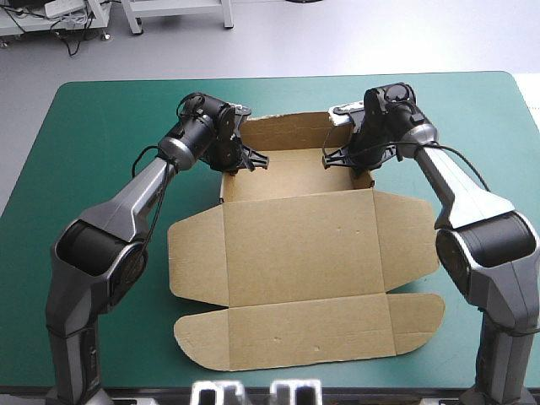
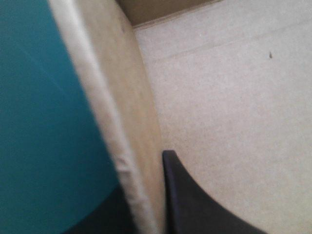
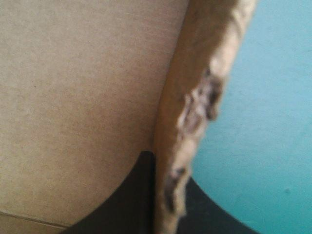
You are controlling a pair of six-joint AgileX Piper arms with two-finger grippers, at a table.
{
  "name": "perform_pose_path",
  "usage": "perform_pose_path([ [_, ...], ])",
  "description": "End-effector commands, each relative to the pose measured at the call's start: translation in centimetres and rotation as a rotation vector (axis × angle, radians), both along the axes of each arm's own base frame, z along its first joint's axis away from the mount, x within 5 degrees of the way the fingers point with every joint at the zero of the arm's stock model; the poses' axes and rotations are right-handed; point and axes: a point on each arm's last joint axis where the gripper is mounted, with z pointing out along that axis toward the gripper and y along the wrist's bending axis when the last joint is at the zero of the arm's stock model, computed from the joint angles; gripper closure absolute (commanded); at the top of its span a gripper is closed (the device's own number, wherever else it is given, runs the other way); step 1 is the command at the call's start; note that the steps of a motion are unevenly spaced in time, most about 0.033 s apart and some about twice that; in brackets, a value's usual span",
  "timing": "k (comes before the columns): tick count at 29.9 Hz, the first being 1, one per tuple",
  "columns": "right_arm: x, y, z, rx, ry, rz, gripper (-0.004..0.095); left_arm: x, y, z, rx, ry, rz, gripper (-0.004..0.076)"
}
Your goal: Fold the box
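The box (image 1: 299,245) lies mid-table on the teal-green cover (image 1: 93,135). It runs long from 12 to 6 o'clock, tray at 12, lid flat toward 6. The left gripper (image 1: 246,159) pinches the 9 o'clock wall, the right gripper (image 1: 336,158) the 3 o'clock wall.

On my screens I see the table (image 1: 472,101) with its teal-green cover (image 1: 84,143) lying flat and smooth from the far edge to the near one. Both far corners are rounded, and the cover runs right out to the left and right edges. Each wrist view shows me a plain strip of the same cover.
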Motion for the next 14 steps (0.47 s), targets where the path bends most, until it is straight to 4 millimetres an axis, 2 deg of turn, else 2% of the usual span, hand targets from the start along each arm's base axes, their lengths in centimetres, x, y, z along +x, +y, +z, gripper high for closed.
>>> perform_pose_path([
  [1, -0.9, 2.3, 1.7, 0.173, 0.020, 0.051, 0.0932, -1.0, -1.7, 3.6, -0.118, -0.120, -0.066, 0.0734],
  [4, -0.6, 2.5, 0.7, 0.161, 0.038, 0.066, 0.0932, -0.7, -1.4, 3.3, -0.072, -0.136, -0.068, 0.0734],
  [14, -0.4, 2.1, 0.4, 0.123, 0.030, 0.065, 0.0932, -0.3, -1.8, 1.8, -0.064, -0.092, -0.067, 0.0728],
])
